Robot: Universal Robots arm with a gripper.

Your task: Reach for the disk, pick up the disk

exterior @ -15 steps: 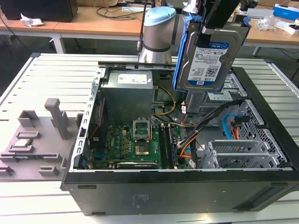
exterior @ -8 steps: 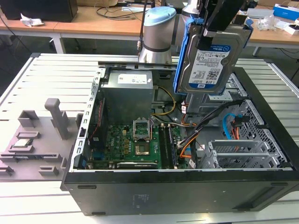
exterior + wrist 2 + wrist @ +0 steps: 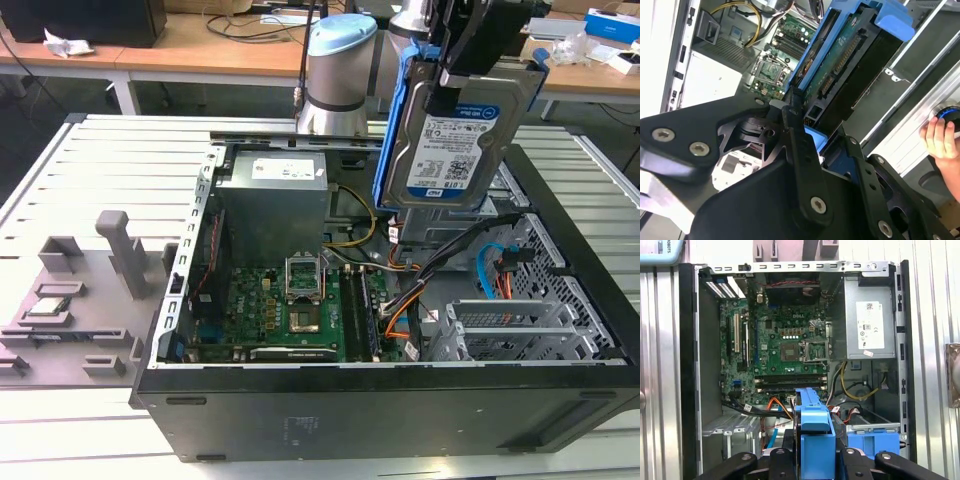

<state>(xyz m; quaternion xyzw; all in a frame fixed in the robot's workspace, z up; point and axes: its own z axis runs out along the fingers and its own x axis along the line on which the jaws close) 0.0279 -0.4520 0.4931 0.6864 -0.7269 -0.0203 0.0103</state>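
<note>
- The gripper [image 3: 462,75] is clamped on the top edge of the disk [image 3: 455,140], which hangs upright in the air above the open case [image 3: 400,410], clear of everything inside it.
- In the exterior view the disk sits at about 1 o'clock from the case's centre, its labelled face to the camera and its blue frame [image 3: 392,140] running down the side toward 9 o'clock.
- Under the disk, orange and blue cables [image 3: 490,270] trail across the case floor beside the metal bay [image 3: 500,335].
- The power supply [image 3: 275,200], a grey box with a white sticker, stands in the case at 11 o'clock, beside the arm's silver-blue joint [image 3: 335,70].
- The motherboard [image 3: 290,305] lies flat at the case's centre with its socket [image 3: 303,280] bare.
- In the second wrist view the black fingers [image 3: 805,165] close on the frame [image 3: 812,55], with the disk's connector edge [image 3: 840,65] running away from them.
- In the same view a hand [image 3: 940,137] rests on a round knob [image 3: 947,114] at 3 o'clock.
- In the first wrist view the frame [image 3: 815,435] stands between the fingers [image 3: 735,467], over the open case [image 3: 690,365], where the motherboard [image 3: 785,350] and power supply [image 3: 867,320] show.
- Grey fixtures [image 3: 90,290] sit on the slatted table [image 3: 110,150] at 9 o'clock from the case in the exterior view.
</note>
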